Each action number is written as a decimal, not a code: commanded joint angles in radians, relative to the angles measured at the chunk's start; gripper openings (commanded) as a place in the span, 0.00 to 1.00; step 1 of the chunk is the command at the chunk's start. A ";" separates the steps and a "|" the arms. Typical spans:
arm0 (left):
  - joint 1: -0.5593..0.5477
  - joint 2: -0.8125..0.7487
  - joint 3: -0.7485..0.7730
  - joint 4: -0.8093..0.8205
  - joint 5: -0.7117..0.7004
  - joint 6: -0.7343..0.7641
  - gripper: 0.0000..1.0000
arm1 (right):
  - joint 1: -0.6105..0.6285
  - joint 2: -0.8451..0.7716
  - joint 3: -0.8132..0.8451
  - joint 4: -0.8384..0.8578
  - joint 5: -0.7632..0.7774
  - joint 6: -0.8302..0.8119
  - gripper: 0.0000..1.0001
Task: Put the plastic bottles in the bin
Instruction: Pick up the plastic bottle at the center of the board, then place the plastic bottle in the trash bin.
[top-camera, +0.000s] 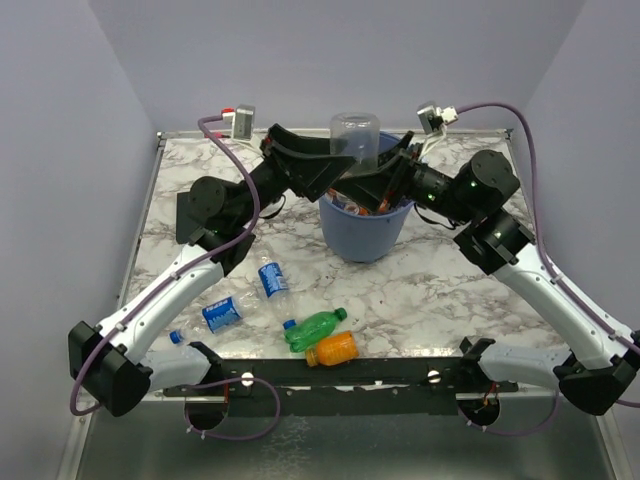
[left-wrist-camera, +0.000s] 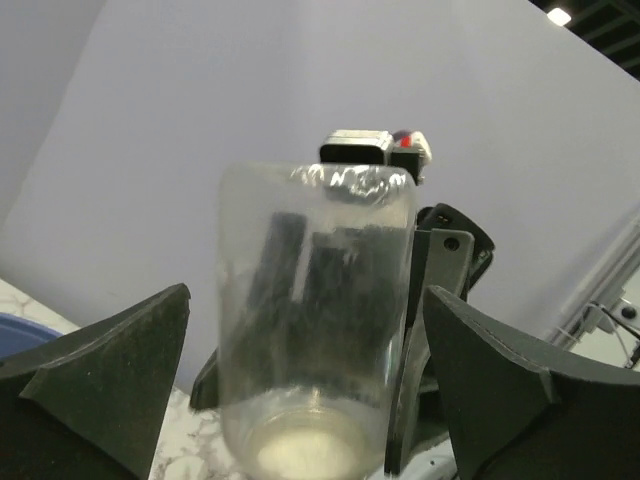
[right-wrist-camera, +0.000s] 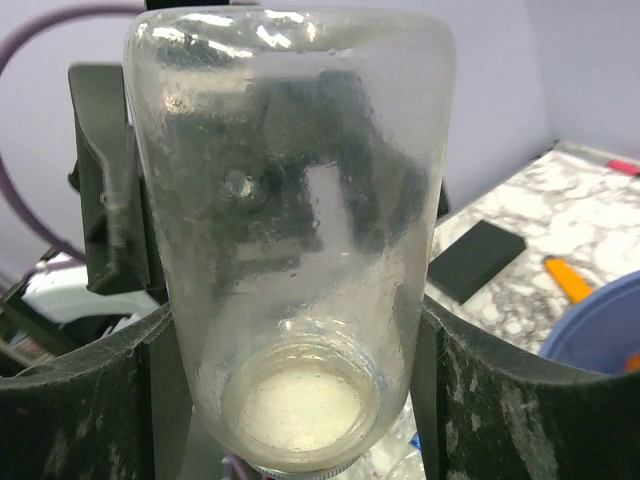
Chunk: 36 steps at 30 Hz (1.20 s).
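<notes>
The clear bottle (top-camera: 354, 135) hangs upside down in the air just above the bin (top-camera: 365, 238), neck pointing down at the opening, and both hands meet at it. The right hand (right-wrist-camera: 300, 400) holds it: in its wrist view both fingers (right-wrist-camera: 80, 410) press against the sides of the bottle low on its body. The left hand (left-wrist-camera: 310, 390) is spread wide around the same bottle, with a gap between each finger and the plastic, so it touches nothing. The bin, a round blue bucket, stands at the far middle of the tabletop (top-camera: 430, 290). Something orange and red shows inside it beneath the hands, too covered to name. More bottles lie on the near left of the tabletop: a blue-labelled bottle (top-camera: 272, 278), a second blue-labelled bottle (top-camera: 222, 313) nearer and further left, a green bottle (top-camera: 315, 330), and an orange bottle (top-camera: 333, 349) just beside the green one at the near edge. A blue cap (top-camera: 177, 337) peeks out beside the left arm, the rest hidden. The tabletop is white with grey marble veins, and pale lilac walls close it in on the left, far and right. In the right wrist view a flat black rectangle (right-wrist-camera: 478, 258) and an orange marker (right-wrist-camera: 568, 280) lie on it. The held bottle is misted, and its mouth is cut off at the bottom of both wrist views.
</notes>
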 joint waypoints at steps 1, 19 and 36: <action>-0.003 -0.091 -0.048 -0.039 -0.141 0.087 0.99 | 0.000 -0.076 0.002 -0.039 0.161 -0.078 0.44; -0.002 -0.646 -0.293 -1.120 -1.205 0.276 0.99 | -0.113 0.001 0.025 -0.456 0.695 -0.247 0.45; -0.002 -0.689 -0.387 -1.448 -1.268 0.076 0.99 | -0.185 0.175 0.177 -0.558 0.615 -0.228 1.00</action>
